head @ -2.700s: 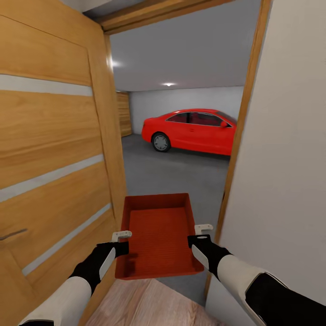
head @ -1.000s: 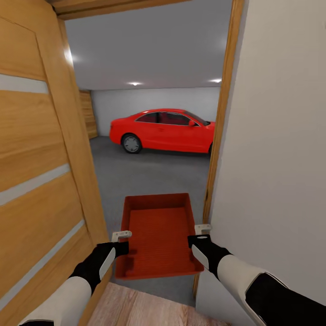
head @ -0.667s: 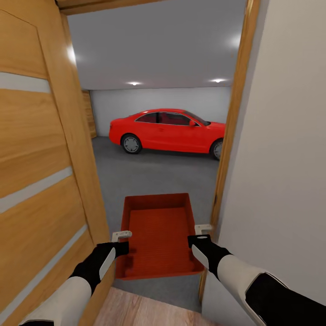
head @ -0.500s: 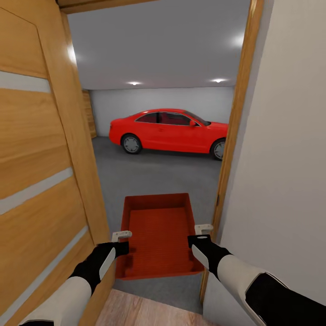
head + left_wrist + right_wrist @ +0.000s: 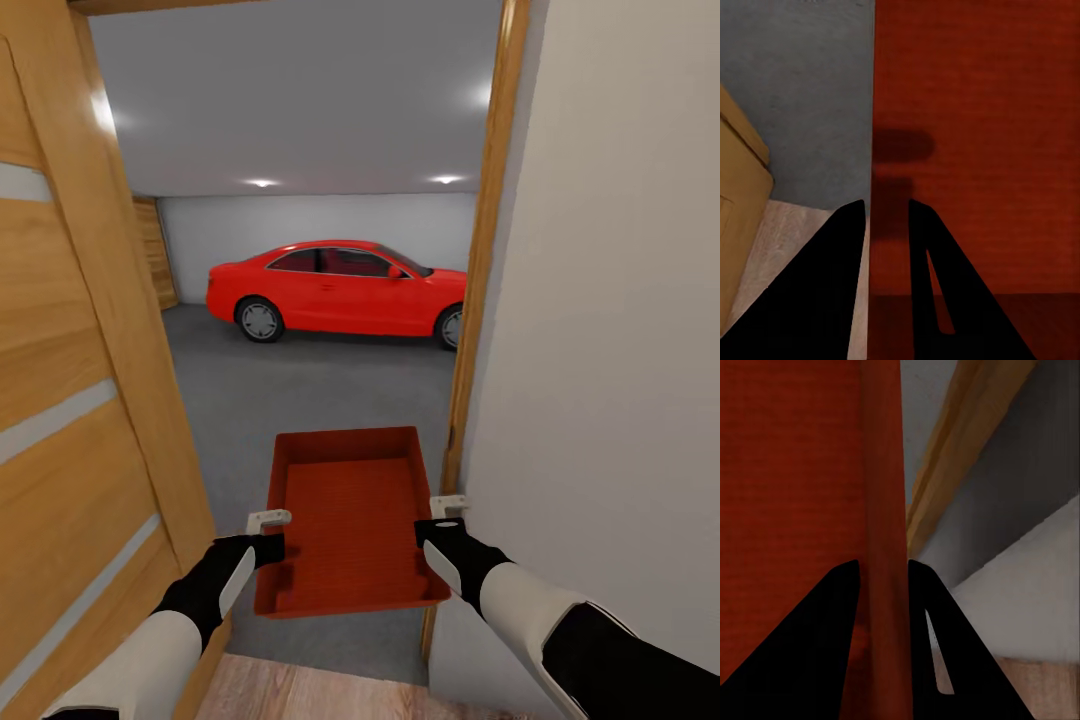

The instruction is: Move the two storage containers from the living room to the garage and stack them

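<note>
Head view shows one storage container [image 5: 348, 520] held level at the doorway, the left gripper [image 5: 268, 520] and right gripper [image 5: 449, 505] each pinching a side wall. To pass well, keep it between the door [image 5: 70, 420] and the frame [image 5: 478, 300], then roll onto the floor [image 5: 320, 385].

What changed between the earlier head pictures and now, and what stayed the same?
The camera advanced into the doorway: more grey garage floor and less wood floor show, and the red car sits further left in view. The storage container stays clamped between left gripper and right gripper.
</note>
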Controlling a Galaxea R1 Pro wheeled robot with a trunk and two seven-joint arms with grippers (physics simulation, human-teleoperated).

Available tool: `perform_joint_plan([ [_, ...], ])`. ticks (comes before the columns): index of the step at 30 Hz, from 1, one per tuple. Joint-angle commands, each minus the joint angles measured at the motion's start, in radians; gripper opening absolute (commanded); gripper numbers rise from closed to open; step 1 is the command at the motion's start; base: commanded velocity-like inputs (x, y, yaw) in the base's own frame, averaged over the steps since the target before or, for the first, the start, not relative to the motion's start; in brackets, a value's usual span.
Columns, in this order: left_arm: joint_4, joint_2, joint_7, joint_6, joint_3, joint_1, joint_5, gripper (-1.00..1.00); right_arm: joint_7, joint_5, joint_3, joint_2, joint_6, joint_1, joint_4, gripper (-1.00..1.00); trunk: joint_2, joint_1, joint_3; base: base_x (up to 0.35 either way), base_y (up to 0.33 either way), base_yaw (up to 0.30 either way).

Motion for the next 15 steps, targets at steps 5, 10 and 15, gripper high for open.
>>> perform_joint_plan([
  [5, -0.001, -0.001, 0.042, 0.007, 0.005, 0.000, -0.020, -1.00, -0.006, -0.011, 0.023, 0.005, 0.006, 0.000, -0.004, -1.00, -0.001, 0.001, 0.000, 0.135, 0.243, -0.038],
  [10, -0.001, -0.001, 0.042, 0.007, 0.005, 0.000, -0.021, -1.00, -0.006, -0.011, 0.023, 0.005, 0.005, 0.000, -0.004, -1.00, -0.001, 0.001, 0.000, 0.157, 0.274, -0.003],
  [15, -0.001, -0.001, 0.042, 0.007, 0.005, 0.000, -0.021, -1.00, -0.006, -0.011, 0.024, 0.005, 0.005, 0.000, -0.004, -1.00, -0.001, 0.001, 0.000, 0.118, 0.169, -0.033],
])
